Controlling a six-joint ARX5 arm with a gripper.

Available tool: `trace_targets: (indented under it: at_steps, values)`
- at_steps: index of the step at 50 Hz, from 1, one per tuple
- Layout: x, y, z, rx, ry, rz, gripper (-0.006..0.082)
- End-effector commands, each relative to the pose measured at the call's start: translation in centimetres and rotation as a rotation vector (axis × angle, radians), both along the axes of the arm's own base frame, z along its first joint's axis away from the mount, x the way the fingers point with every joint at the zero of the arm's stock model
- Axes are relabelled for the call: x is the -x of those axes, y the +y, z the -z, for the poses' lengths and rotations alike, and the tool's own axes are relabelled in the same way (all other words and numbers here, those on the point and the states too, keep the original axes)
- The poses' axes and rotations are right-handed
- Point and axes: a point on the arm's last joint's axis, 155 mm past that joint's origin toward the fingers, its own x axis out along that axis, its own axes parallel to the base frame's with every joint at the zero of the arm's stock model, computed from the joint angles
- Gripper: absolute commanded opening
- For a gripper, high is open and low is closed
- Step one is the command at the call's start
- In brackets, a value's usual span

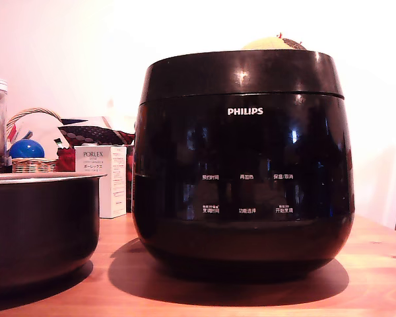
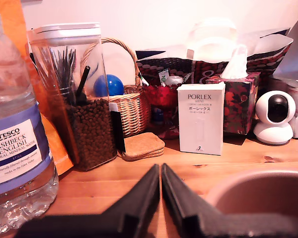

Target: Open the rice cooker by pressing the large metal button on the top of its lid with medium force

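The rice cooker (image 1: 243, 198), glossy black with a white PHILIPS logo and small white labels, stands on the wooden table and fills the middle of the exterior view. Its lid (image 1: 241, 76) is the unlettered band above a thin seam and sits down flat. The lid's top face and any button on it are hidden from this low angle. My gripper (image 2: 160, 167) appears only in the wrist view, its two black fingers pressed together with nothing between them, low over the table. The cooker does not show in the wrist view.
A shorter black pot (image 1: 39, 224) with a silvery rim stands at the exterior view's left; its rim (image 2: 258, 176) lies beside my fingers. Beyond them stand a water bottle (image 2: 17, 144), a clear jar (image 2: 82, 99), a wicker basket (image 2: 131, 109), a PORLEX box (image 2: 201, 119), a tissue box (image 2: 238, 99) and a white camera (image 2: 274, 116).
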Motion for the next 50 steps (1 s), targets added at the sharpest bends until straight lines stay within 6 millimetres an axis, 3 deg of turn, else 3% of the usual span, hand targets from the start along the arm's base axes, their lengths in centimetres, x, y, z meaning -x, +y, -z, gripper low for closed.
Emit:
trace_targets:
  at_steps: [1, 12, 22, 29, 30, 34, 42, 50]
  values:
    - [-0.1, 0.2, -1.1, 0.07, -0.081, 0.017, -0.0022]
    - [0.1, 0.0, -2.3, 0.066, -0.13, 0.028, -0.0022]
    - [0.6, -2.1, -4.2, 0.196, -0.183, 0.156, -0.0022]
    - [2.2, -5.6, -7.0, 0.375, -0.182, 0.376, -0.0022]
    - [2.9, -7.1, -7.3, 0.36, -0.169, 0.459, -0.0022]
    - [4.6, -9.7, -8.3, 0.415, -0.107, 0.619, -0.0022]
    - [7.8, -14.1, -8.3, 0.415, 0.059, 0.884, -0.0022]
    - [8.6, -16.4, -8.2, 0.432, 0.189, 1.014, -0.0022]
